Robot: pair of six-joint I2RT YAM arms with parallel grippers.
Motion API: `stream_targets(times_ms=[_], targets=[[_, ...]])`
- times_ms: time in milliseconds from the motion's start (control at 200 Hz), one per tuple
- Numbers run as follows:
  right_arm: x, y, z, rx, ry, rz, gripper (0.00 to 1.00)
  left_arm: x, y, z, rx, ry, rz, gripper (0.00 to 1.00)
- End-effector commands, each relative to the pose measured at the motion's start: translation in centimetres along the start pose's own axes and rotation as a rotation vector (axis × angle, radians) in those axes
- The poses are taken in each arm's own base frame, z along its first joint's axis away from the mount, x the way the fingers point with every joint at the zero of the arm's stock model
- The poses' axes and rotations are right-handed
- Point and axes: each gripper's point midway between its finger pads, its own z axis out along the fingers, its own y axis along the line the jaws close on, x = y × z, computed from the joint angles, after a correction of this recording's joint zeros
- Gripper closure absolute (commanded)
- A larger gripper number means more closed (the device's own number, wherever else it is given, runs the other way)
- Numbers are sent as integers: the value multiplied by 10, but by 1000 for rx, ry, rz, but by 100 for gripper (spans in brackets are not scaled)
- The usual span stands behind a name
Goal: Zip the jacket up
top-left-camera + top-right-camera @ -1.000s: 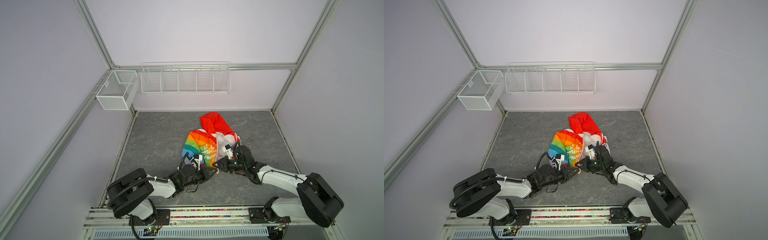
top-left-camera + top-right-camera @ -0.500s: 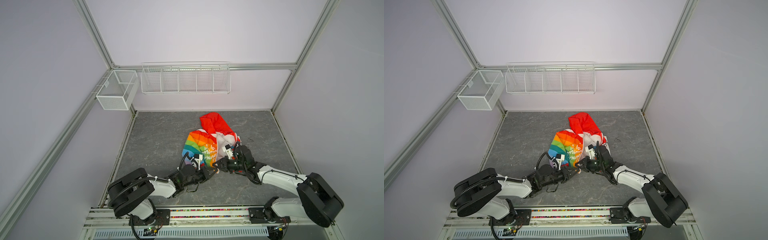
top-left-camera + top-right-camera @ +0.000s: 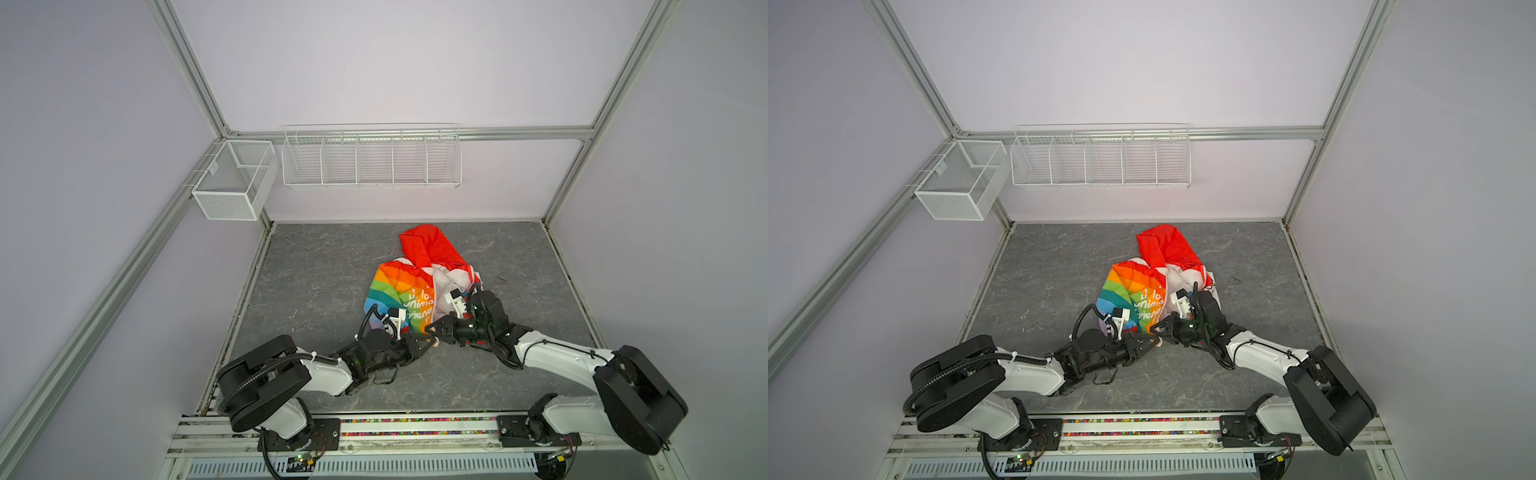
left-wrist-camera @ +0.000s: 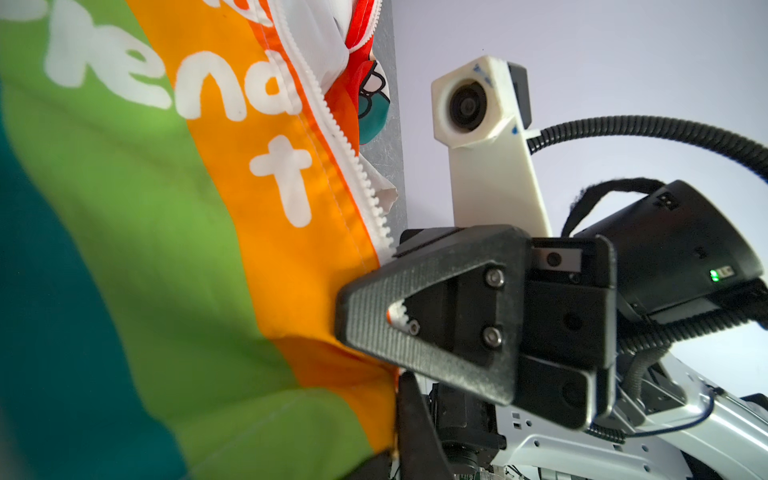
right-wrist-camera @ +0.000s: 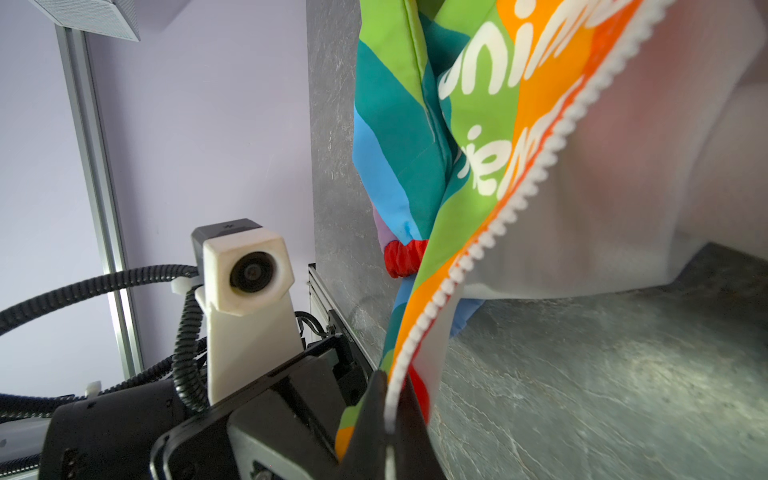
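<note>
Top views both show the grey stone-patterned table (image 3: 324,266) filling the floor of the cell, with two arms reaching over it from the front rail. The left arm (image 3: 324,374) and the right arm (image 3: 557,357) both lie low and nearly flat, forearms angled inward so that their wrists meet just in front of the one jacket (image 3: 399,291). On the back wall hangs one white wire rack (image 3: 371,160) with five compartments, and beside it, on the left wall, one white mesh basket (image 3: 235,183). The jacket lies crumpled near the table's middle, slightly to the right. Its red hood (image 3: 432,247) points toward the back wall, its rainbow half is on the left and its white half sits under the right wrist. The left gripper (image 3: 428,340) and the right gripper (image 3: 434,328) sit just beside each other at the jacket's near edge. In the right wrist view the right gripper's fingers (image 5: 374,415) are pressed together on the white zipper teeth (image 5: 540,153), which run up along the orange stripe, and the fabric there hangs clear of the table. One red cuff (image 5: 405,257) shows behind it. In the left wrist view the left gripper's finger (image 4: 415,428) is closed against the rainbow half's hem, and zipper teeth show through the right gripper's triangular finger.
</note>
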Motion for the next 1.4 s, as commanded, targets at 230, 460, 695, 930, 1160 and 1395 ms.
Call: stream_targets(times_ms=[230,460,695,930,1160,1395], targets=[[4,0,0,-11,12,-4,94,0,-25,3,94,7,24,96],[5,-6,-2,16,15,-7,92,0,-24,4,105,1,21,100],[-6,-16,-34,105,-38,-34,60,-12,-2,0,-12,-49,39,100],[-12,-56,-94,400,-113,-76,43,-26,33,-10,-416,-45,176,100],[-15,-89,-113,443,-146,12,43,-28,37,-4,-450,-20,197,100],[-28,-102,-109,439,-145,29,49,-27,38,0,-443,-8,188,100]])
